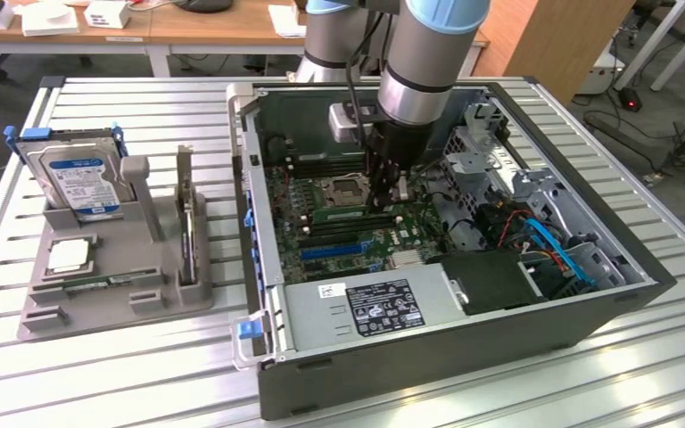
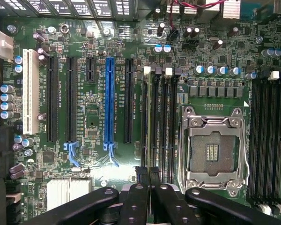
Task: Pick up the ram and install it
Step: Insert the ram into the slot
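Fingers (image 1: 375,189) of the gripper (image 1: 382,203) reach down into the open computer case (image 1: 462,357) in the exterior view. They are closed on the ram (image 1: 340,215), which stands on edge in a memory slot just beside the CPU socket (image 1: 349,189). In the wrist view, both fingers (image 2: 140,187) sit nearly together, pinching the ram (image 2: 150,122), seen edge-on between the blue slot (image 2: 109,101) and the CPU socket (image 2: 215,150).

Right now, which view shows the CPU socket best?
Wrist view: the CPU socket is seen straight on and whole, with its metal frame and contact field plain. The exterior view shows it much smaller and at a slant, so no detail reads.
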`<state>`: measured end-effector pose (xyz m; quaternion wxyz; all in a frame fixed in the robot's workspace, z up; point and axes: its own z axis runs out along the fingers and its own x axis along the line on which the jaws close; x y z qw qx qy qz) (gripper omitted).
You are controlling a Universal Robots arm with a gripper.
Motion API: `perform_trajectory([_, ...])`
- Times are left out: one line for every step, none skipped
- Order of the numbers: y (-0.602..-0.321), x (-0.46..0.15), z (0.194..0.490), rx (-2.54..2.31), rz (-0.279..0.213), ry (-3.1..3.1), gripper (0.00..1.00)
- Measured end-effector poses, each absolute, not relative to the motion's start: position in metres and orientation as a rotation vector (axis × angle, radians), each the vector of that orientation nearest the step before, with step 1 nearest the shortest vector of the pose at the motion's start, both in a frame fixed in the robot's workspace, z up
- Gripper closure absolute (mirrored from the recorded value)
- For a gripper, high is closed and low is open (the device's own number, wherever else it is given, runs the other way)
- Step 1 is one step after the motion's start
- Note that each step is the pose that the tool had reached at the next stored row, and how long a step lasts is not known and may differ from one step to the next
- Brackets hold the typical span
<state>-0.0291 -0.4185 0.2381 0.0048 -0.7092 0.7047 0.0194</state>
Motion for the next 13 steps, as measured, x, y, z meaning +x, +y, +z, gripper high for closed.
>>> perform_trajectory([-0.4185,-0.0291,0.2375,-2.221,0.061,2.207,0.89])
perform_trajectory([-0.4185,-0.0291,0.2368,-2.221,0.061,2.207,0.89])
perform_trajectory([-0.4185,-0.0291,0.2361,-2.221,0.061,2.207,0.89])
perform_trajectory([-0.4185,-0.0291,0.2356,-2.221,0.061,2.207,0.89])
perform_trajectory([-0.4185,-0.0291,0.2350,-2.221,0.061,2.207,0.89])
perform_trajectory([-0.4186,-0.0291,0.2346,-2.221,0.061,2.207,0.89])
perform_trajectory([-0.4186,-0.0291,0.2346,-2.221,0.061,2.207,0.89])
perform_trajectory([-0.4186,-0.0291,0.2346,-2.221,0.060,2.207,0.89])
perform_trajectory([-0.4186,-0.0291,0.2346,-2.221,0.061,2.207,0.89])
perform_trajectory([-0.4186,-0.0291,0.2345,-2.221,0.061,2.207,0.89])
perform_trajectory([-0.4185,-0.0291,0.2338,-2.221,0.061,2.207,0.89])
perform_trajectory([-0.4185,-0.0291,0.2332,-2.221,0.061,2.207,0.89])
perform_trajectory([-0.4185,-0.0291,0.2330,-2.221,0.061,2.207,0.89])
